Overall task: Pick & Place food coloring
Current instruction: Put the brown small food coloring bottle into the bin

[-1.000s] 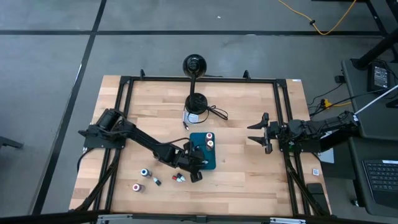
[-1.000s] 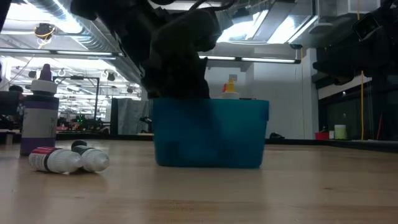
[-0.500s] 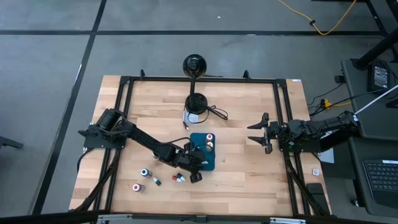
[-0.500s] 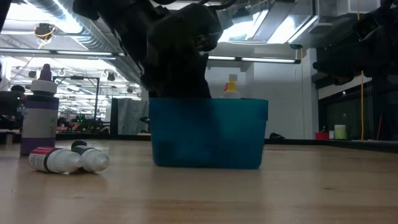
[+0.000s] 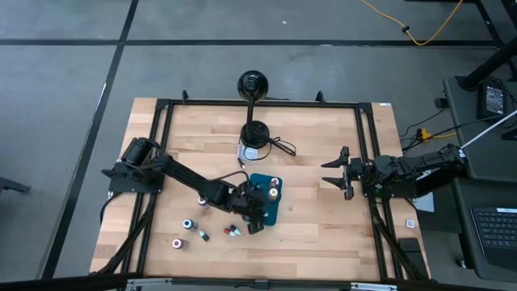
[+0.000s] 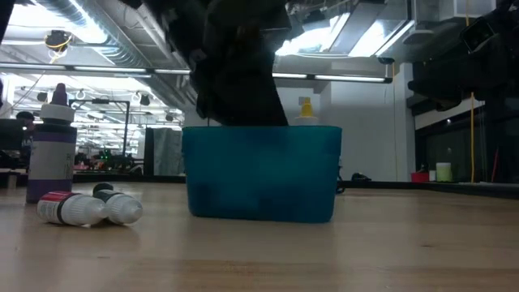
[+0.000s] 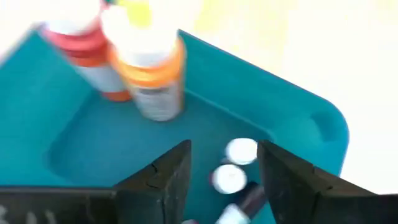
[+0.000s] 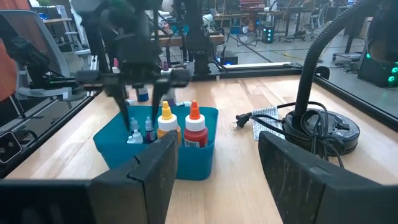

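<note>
A teal tray stands mid-table. Two larger bottles, one with a red band and one with an orange band, stand upright in its far end. Tiny food coloring bottles lie on the tray floor. My left gripper hangs open just above them, over the tray's near end, touching nothing. Several more food coloring bottles lie on the wood left of the tray, and two show close in the low view. My right gripper waits open at the right rail.
A black lamp-like stand with a round base and its cable sit behind the tray. A purple bottle stands upright at the left. Black frame rails run along the table's sides. Bare wood lies right of the tray.
My left gripper has risen a little over the tray. The tray has slid slightly toward the table's left and turned a bit, its near end swinging. The loose bottles on the wood have stayed put.
</note>
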Robot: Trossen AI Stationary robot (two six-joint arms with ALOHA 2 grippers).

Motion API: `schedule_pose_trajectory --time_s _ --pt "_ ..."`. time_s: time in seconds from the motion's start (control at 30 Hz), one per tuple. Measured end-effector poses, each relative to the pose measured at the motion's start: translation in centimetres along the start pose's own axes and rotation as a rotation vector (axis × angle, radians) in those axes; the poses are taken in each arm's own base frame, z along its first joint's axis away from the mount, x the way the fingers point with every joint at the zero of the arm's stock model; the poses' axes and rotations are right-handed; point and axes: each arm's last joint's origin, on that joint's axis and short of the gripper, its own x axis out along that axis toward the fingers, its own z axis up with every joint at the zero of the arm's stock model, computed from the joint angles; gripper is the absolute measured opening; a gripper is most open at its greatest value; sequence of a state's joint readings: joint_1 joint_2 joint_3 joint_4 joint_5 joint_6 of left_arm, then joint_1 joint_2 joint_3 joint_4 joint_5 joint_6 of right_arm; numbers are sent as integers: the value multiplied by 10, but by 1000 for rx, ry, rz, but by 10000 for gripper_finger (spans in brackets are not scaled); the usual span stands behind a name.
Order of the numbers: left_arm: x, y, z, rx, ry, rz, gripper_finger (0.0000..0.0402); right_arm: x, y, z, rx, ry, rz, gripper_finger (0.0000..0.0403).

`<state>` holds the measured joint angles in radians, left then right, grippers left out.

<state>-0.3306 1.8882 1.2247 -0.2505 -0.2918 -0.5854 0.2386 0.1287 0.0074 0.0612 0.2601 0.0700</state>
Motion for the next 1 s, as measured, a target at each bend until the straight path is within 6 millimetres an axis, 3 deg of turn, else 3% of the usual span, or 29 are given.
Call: schedule_pose_trajectory --time_s 0.17,0.37,0.6,0.83,1.0 --pt "-20 12 18 -41 15 65 210 0 0 0 0 1 0 223" --pt "-50 40 34 -268 99 177 234 0 0 0 0 0 0 223" --pt "-89 89 50 -596 181 225 226 0 0 0 0 1 0 223" --pt "-127 136 53 -778 270 302 215 0 0 0 0 1 0 223" --pt "-136 164 52 -881 372 309 215 0 0 0 0 0 0 223"
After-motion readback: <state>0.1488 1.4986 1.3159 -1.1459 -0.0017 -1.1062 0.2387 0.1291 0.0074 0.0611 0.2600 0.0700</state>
